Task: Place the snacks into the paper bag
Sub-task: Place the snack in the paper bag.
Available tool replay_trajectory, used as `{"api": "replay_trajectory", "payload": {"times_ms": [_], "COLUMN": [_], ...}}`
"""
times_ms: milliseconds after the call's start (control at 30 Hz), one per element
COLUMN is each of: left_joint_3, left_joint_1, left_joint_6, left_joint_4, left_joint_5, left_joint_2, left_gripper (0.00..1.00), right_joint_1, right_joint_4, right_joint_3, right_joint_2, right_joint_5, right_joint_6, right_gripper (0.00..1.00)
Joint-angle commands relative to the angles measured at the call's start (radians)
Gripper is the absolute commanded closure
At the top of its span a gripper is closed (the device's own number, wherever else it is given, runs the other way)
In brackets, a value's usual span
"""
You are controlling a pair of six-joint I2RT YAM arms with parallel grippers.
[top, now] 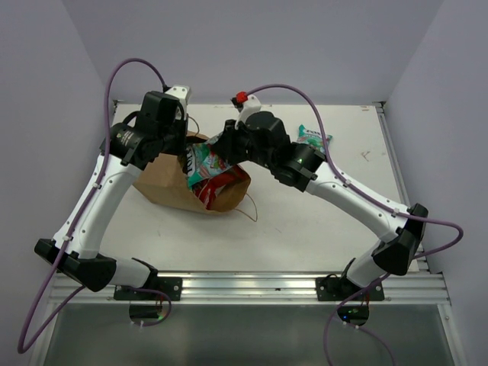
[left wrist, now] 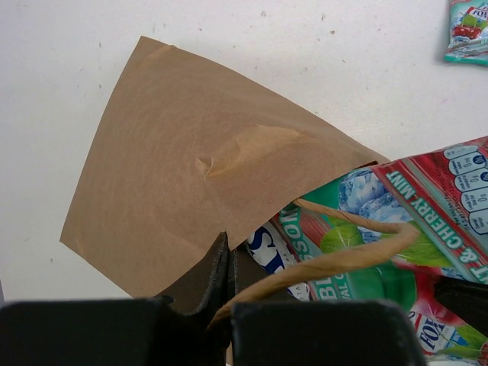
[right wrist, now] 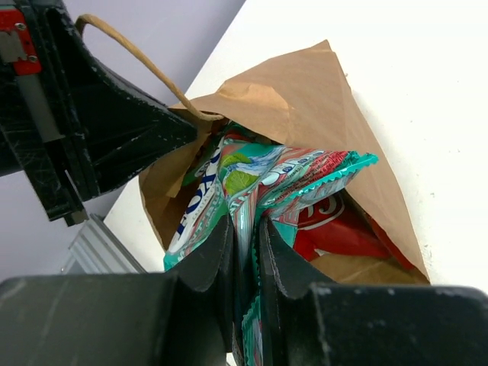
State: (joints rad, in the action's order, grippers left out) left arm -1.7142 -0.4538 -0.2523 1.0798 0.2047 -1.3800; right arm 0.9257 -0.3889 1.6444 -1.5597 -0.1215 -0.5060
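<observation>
The brown paper bag (top: 171, 183) lies on its side with its mouth facing right. My left gripper (top: 180, 145) is shut on the bag's upper rim by a handle and holds the mouth open; the left wrist view shows the fingers (left wrist: 217, 267) pinched on the paper (left wrist: 191, 160) beside the twisted handle (left wrist: 343, 255). My right gripper (top: 223, 146) is shut on the green multicoloured candy bag (right wrist: 267, 179), which is partly inside the mouth. A red packet (right wrist: 335, 232) lies inside the bag (right wrist: 305, 99). The small teal packet (top: 314, 137) lies on the table to the right.
The bag's other handle loop (top: 248, 209) rests on the table in front of the mouth. Grey walls stand close on the left, back and right. A metal rail (top: 244, 286) runs along the near edge.
</observation>
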Motion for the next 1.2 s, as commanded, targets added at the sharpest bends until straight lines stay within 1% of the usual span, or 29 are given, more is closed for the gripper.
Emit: {"api": "replay_trajectory", "payload": {"times_ms": [0,100,433,600,633,667,767,900,933,1033,1167], "left_joint_3": [-0.025,-0.031,-0.045,-0.044,-0.044,-0.045,-0.056,-0.074,-0.079,-0.102,-0.136], "left_joint_1": [-0.002,-0.003,-0.003,-0.003,-0.002,-0.003,-0.002,-0.003,-0.003,-0.003,-0.003], "left_joint_6": [-0.025,-0.033,-0.047,-0.074,-0.08,-0.096,-0.117,-0.127,-0.127,-0.127,-0.123], "left_joint_4": [0.008,0.009,0.019,0.028,0.028,0.023,0.014,0.009,0.008,-0.001,-0.004], "left_joint_5": [-0.002,-0.005,-0.024,0.016,0.021,0.022,0.002,0.001,-0.002,-0.031,-0.083], "left_joint_2": [0.006,0.007,-0.005,-0.005,-0.005,-0.007,-0.024,-0.05,-0.053,-0.065,-0.079], "left_gripper": [1.0,1.0,1.0,1.0,1.0,1.0,1.0,1.0,1.0,1.0,1.0], "right_joint_1": [0.004,0.005,0.007,0.013,0.018,0.022,0.039,0.068,0.074,0.084,0.084], "right_joint_4": [0.136,0.145,0.334,0.383,0.436,0.455,0.525,0.585,0.622,0.703,0.766], "right_joint_3": [-0.014,-0.029,-0.159,-0.21,-0.222,-0.245,-0.27,-0.267,-0.27,-0.314,-0.345], "right_joint_2": [0.049,0.04,0.027,0.049,0.061,0.064,0.059,0.035,0.033,0.015,-0.031], "right_joint_5": [-0.05,-0.096,-0.283,-0.288,-0.293,-0.302,-0.281,-0.16,-0.143,-0.104,-0.086], "right_joint_6": [-0.02,-0.026,-0.123,-0.183,-0.206,-0.218,-0.265,-0.344,-0.353,-0.399,-0.424], "right_gripper": [1.0,1.0,1.0,1.0,1.0,1.0,1.0,1.0,1.0,1.0,1.0]}}
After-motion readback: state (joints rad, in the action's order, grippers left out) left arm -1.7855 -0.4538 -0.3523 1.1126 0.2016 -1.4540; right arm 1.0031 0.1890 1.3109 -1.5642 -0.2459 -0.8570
